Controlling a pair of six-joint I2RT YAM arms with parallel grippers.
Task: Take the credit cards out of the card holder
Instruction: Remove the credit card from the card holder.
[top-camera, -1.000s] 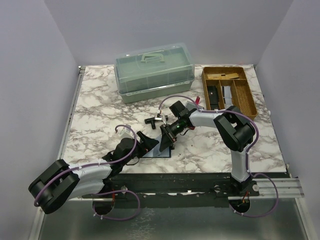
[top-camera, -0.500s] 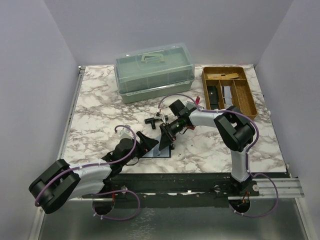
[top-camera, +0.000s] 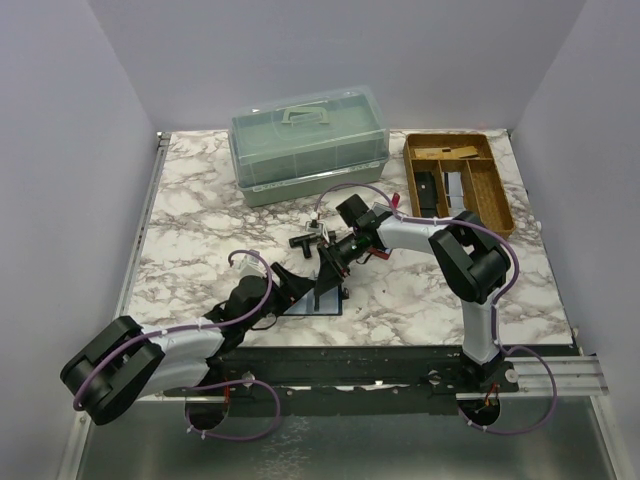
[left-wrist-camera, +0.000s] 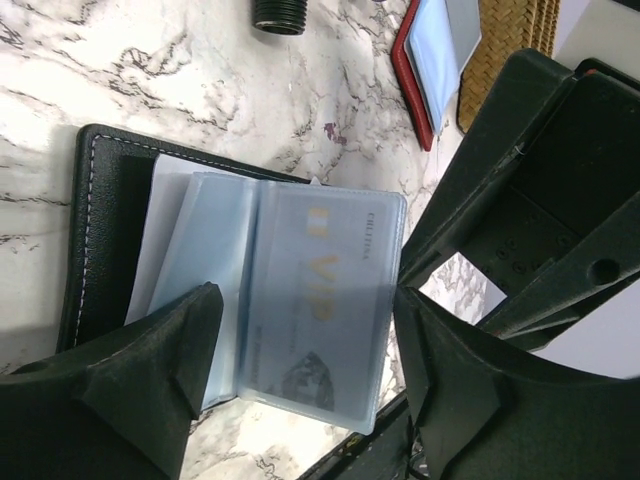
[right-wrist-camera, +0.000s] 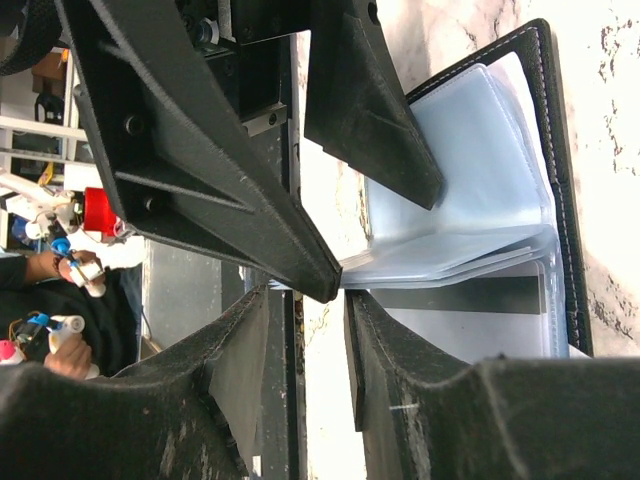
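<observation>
The black card holder (left-wrist-camera: 100, 200) lies open on the marble, also in the top view (top-camera: 318, 305). Its clear sleeves fan upward; one holds a silvery grey credit card (left-wrist-camera: 335, 250) printed "VIP". My left gripper (left-wrist-camera: 308, 302) is open, its fingers on either side of that sleeve, low over the holder (top-camera: 297, 283). My right gripper (right-wrist-camera: 305, 300) is open by a narrow gap at the free edge of the sleeves (right-wrist-camera: 450, 255), nothing between its fingers. It meets the left gripper over the holder (top-camera: 328, 272).
A red card holder (left-wrist-camera: 408, 70) (top-camera: 396, 201) with a pale blue card lies behind, by the right arm. A black T-shaped part (top-camera: 301, 241), a green lidded box (top-camera: 310, 140) and a wicker tray (top-camera: 497, 190) stand farther back.
My right gripper has shifted slightly left and away from the near edge, and the sleeves stand a little higher. The left arm has barely moved.
</observation>
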